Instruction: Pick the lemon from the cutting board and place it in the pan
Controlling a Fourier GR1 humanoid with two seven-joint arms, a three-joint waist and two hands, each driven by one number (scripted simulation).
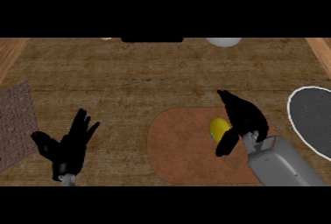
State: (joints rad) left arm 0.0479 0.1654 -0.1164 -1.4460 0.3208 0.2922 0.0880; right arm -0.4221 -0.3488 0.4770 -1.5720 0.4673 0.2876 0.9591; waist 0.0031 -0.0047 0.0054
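Right hand [241, 117] over lemon [219, 128], fingers half-curled, not yet pinching; wrap them fully before you lift toward pan [313, 120].

**Table surface and items resting on it**

Table [129, 74]: brown wood-grain top. Rounded brown cutting board [181, 153] lies right of centre, near the lower edge. Dark pan [313, 122] with white rim sits at the right edge. Patterned mat [14, 124] at left edge. White object [223, 41], partly cut off, at far edge.
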